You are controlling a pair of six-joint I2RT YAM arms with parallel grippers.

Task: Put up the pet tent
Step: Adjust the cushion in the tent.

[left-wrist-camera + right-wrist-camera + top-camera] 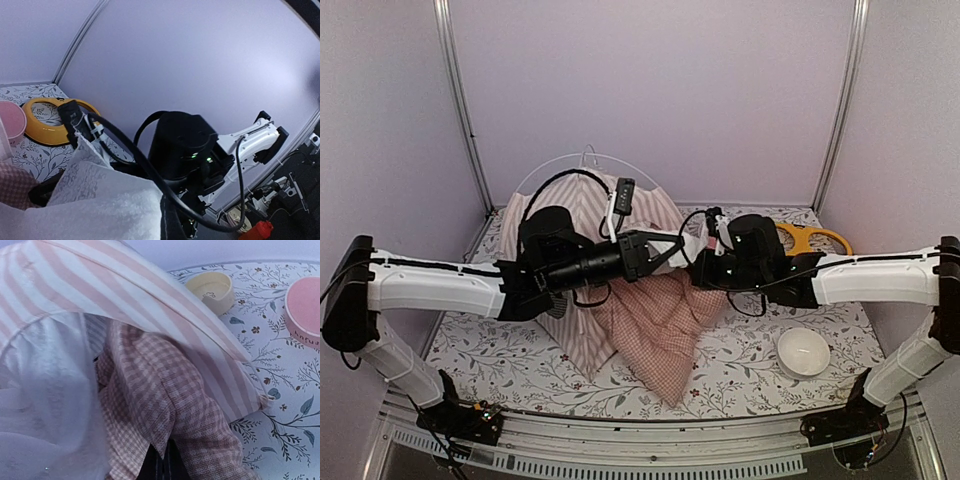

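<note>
Sheer white curtain (45, 405) hangs beside checked cushion (165, 390) under striped pet tent (125, 285)

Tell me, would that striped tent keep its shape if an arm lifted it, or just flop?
Mostly flop, probably: the tent sags in soft folds over the checked cushion. Its thin white pole arcs above the cloth, so that part may spring back. It looks light, being thin cloth, so a push would likely slide it whole.
</note>
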